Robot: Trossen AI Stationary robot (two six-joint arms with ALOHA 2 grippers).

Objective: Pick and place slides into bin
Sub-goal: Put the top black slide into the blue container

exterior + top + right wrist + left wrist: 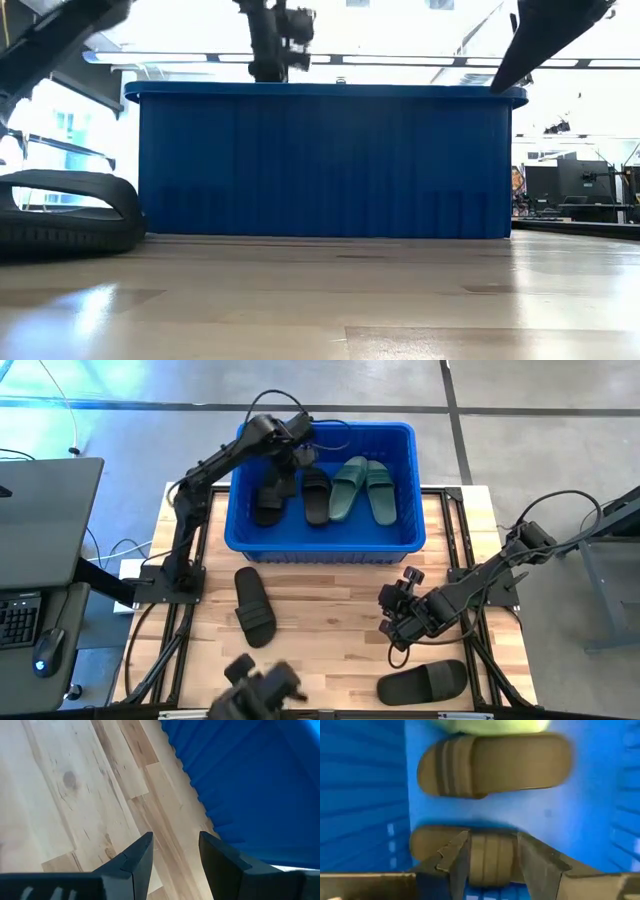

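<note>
Left end effector (490,865) open above black slide (490,855) in bin (400,480)

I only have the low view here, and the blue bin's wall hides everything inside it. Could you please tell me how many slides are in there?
Observer: Four lie in the bin: two black slides and two green slides.
Operator: Thank you. Is the left hand holding anything?
Observer: No. The left hand is open above the bin, well above one of the black slides.
Operator: And how many slides lie on the table?
Observer: Two black ones: one left of centre, and one at the front edge. The second is near the right hand, which is open and empty.
</note>
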